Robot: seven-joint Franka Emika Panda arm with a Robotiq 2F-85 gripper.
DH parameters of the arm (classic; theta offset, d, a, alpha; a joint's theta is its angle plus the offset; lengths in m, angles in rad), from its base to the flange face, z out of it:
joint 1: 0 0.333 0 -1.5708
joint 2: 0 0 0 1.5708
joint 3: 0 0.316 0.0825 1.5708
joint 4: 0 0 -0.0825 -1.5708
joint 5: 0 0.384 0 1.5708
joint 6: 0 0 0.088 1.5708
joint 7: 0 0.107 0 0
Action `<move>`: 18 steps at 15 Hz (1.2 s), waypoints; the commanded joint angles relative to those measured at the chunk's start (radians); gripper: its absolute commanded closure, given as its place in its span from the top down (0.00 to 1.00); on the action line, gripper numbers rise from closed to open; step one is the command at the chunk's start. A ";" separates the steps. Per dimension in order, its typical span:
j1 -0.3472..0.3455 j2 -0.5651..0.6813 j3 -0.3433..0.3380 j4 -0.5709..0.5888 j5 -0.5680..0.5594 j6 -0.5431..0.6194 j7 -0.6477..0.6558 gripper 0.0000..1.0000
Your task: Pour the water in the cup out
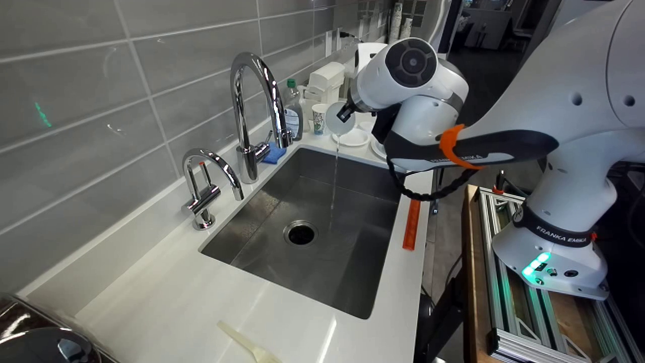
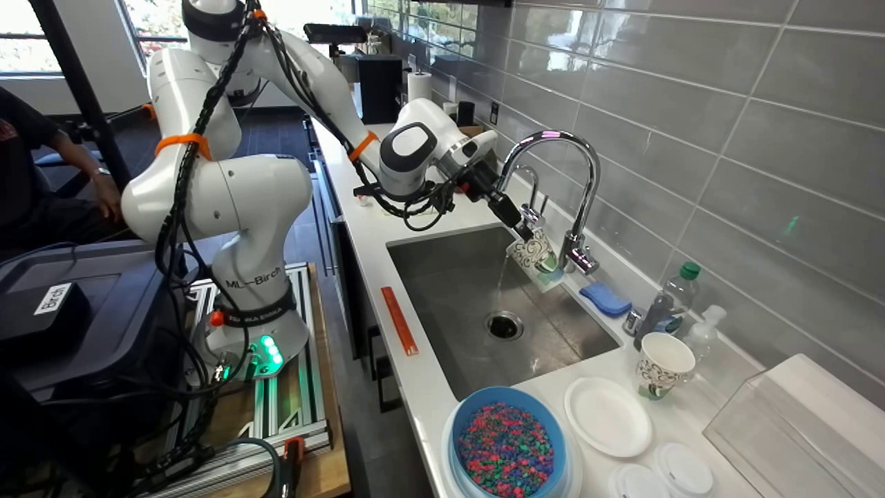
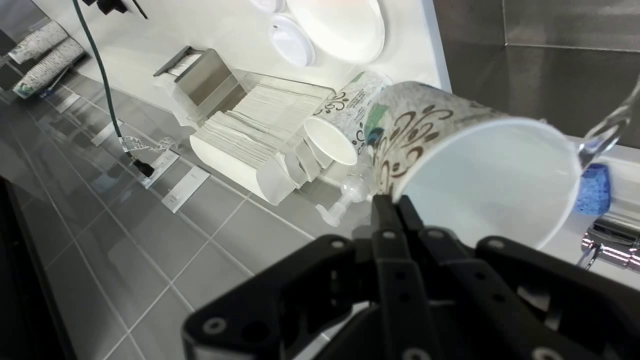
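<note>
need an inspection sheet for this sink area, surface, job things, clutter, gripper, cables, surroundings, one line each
Surface: white counter around a steel sink with a drain.
Job's things: cup tilted, water running from its rim into the sink.
Clutter: orange strip, sponge, bottles, other cup, plate, lids and a bowl of beads around the sink.
Gripper: shut on the cup's wall at the rim.
Cables: black, along the arm and looping below it; a corded plug at the tile wall.
Surroundings: two faucets; a person partly visible in an exterior view.

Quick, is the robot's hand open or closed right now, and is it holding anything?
Hand: closed, holding the tilted paper cup by its wall at the rim.
</note>
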 commanded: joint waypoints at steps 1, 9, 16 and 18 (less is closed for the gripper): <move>0.034 0.035 -0.016 -0.008 0.022 -0.041 -0.003 0.01; 0.037 0.042 -0.015 -0.008 0.021 -0.042 -0.004 0.01; 0.044 0.066 -0.013 -0.008 0.021 -0.043 -0.001 0.01; 0.046 0.072 -0.014 -0.008 0.021 -0.044 -0.002 0.01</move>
